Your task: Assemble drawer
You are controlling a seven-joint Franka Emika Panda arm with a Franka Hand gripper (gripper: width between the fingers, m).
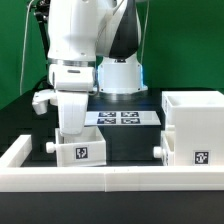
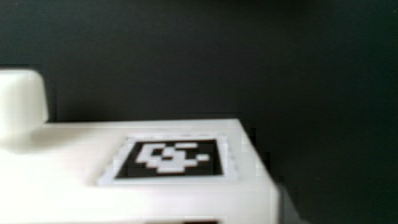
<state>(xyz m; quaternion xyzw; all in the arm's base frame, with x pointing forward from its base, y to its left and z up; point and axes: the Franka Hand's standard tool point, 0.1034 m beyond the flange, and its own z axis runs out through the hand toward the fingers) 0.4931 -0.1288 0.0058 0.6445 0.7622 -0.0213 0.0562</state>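
white plastic drawer unit [image 1: 195, 125], found in separate parts on the black desk [image 1: 130, 140]. saw its tall hollow white box [image 1: 190, 118] upright at the exterior view's right, open end up, a black-and-white square marker tag [image 1: 198, 157] on the near face. noted a small round white knob [image 1: 158, 152] jutting low from that box toward the exterior view's left; could not tell whether part of a second tray set against the box. saw a small white knobbed tray [image 1: 82, 150] toward the exterior view's left, well apart from the box, tagged on its near face. saw the white robot arm [image 1: 80, 40] behind it, wrist pointed down, fingers [image 1: 70, 130] directly above the tray at its top edge. could not tell whether the fingers were apart, together or clamped on anything. noted the thin flat white marker board [image 1: 122, 117] on the desk behind the tray, and a low white wall [image 1: 100, 180] along the near edge. in the wrist view, saw a blurred white face bearing another tag [image 2: 173, 160], dark desk beyond, and a raised white block [image 2: 18, 100] beside it, not identifiable.
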